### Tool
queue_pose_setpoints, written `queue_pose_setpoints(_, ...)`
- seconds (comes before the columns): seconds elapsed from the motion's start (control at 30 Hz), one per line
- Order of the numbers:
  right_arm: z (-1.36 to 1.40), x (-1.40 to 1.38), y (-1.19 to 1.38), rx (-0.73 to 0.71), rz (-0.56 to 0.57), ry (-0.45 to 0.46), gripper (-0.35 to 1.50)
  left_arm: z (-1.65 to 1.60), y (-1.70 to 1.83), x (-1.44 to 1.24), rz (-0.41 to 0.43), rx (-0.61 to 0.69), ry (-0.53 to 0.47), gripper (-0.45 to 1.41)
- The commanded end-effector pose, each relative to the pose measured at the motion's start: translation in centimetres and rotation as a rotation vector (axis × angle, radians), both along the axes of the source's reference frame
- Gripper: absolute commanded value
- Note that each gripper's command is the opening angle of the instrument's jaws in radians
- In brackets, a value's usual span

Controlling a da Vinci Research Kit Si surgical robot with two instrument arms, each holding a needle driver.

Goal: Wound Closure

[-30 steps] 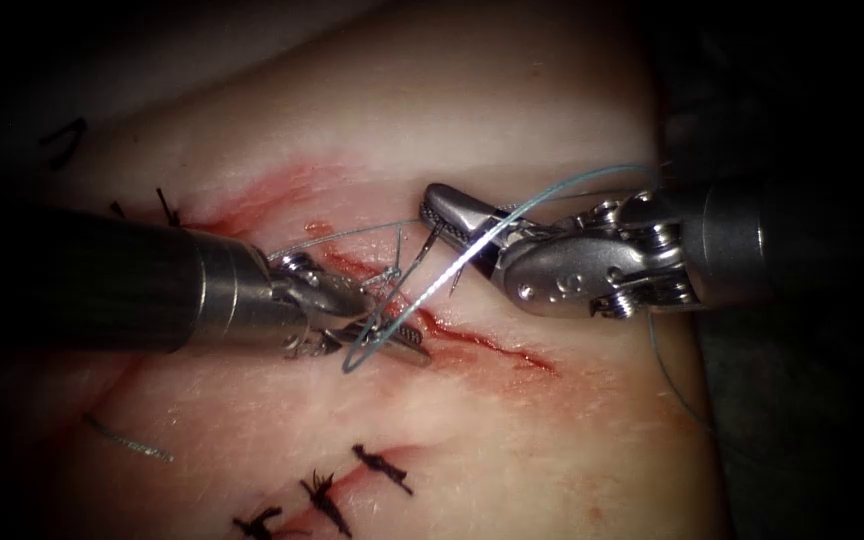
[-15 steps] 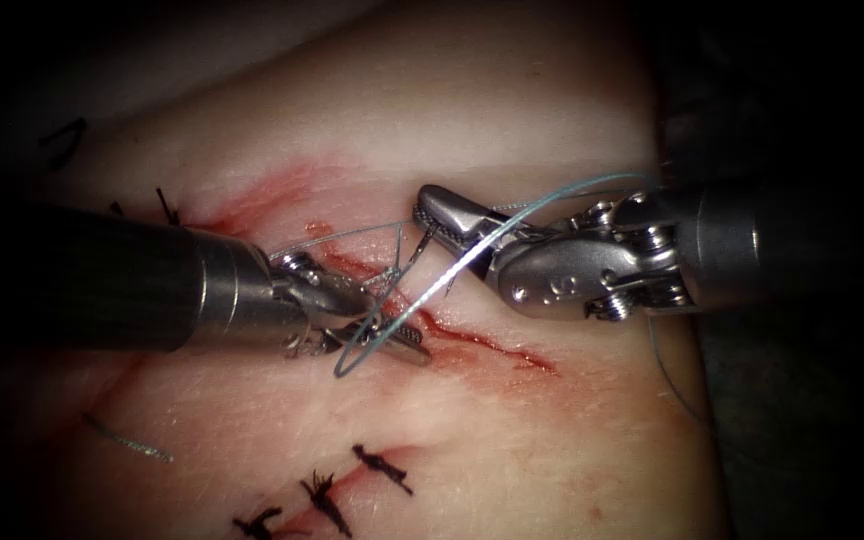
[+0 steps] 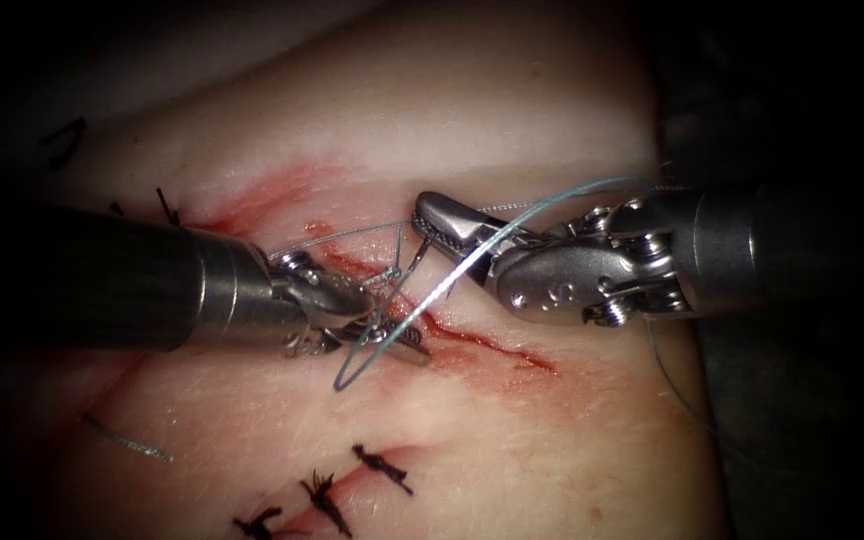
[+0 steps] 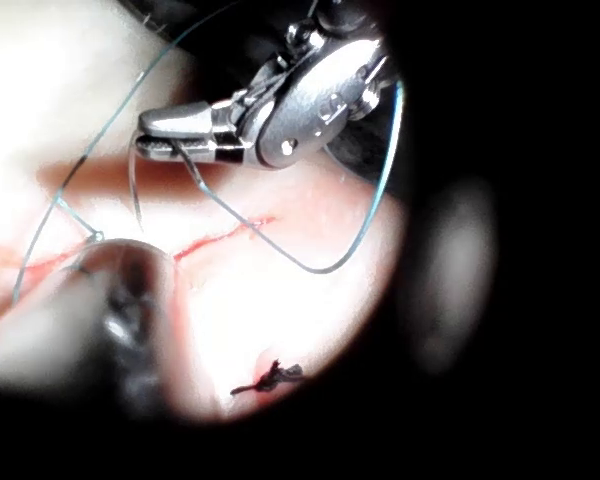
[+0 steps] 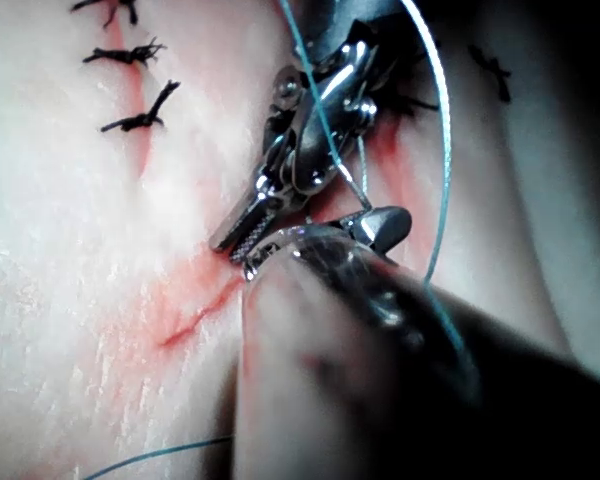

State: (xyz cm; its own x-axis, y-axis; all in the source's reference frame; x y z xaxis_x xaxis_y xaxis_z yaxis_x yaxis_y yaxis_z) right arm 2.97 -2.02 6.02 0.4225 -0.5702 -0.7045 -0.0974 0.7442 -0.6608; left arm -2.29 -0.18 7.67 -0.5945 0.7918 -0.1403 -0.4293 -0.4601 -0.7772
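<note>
Right gripper [image 3: 422,215]: steel needle driver, jaws closed on the thin dark curved needle [image 3: 420,252] close to one end. The needle's arc hangs just below the jaw tips, over the red-edged cut [image 3: 492,345]; the left wrist view shows its free end apart from the tissue.

Left gripper [image 3: 392,325]: matching steel needle driver, jaws parted, nothing clamped, tips just beside the needle.

Pale blue-grey thread [image 3: 512,215]: runs from across the right gripper in a loop past the left gripper's lower jaw.

Pale pork tissue [image 3: 502,420]: lies beneath both grippers.

Black knotted stitches [image 3: 382,468]: lie well below the left gripper.
</note>
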Motion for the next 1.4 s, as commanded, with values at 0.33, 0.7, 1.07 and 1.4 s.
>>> queue_pose_setpoints(0.33,0.06,0.1,-0.05,0.018,0.001,0.001,-0.35,0.06,-0.02,-0.05,0.001,0.001,0.0,0.26)
queue_pose_setpoints(0.7,-0.01,0.13,0.02,-0.008,-0.016,-0.007,-0.35,0.06,-0.02,-0.05,-0.003,0.005,0.002,0.27)
queue_pose_setpoints(1.07,-0.14,0.13,0.03,-0.059,-0.03,-0.006,-0.35,0.06,-0.02,-0.05,-0.007,0.009,0.004,0.27)
queue_pose_setpoints(1.4,-0.02,0.12,-0.01,-0.027,-0.034,-0.036,-0.35,0.06,-0.02,-0.05,-0.007,0.009,0.004,0.27)
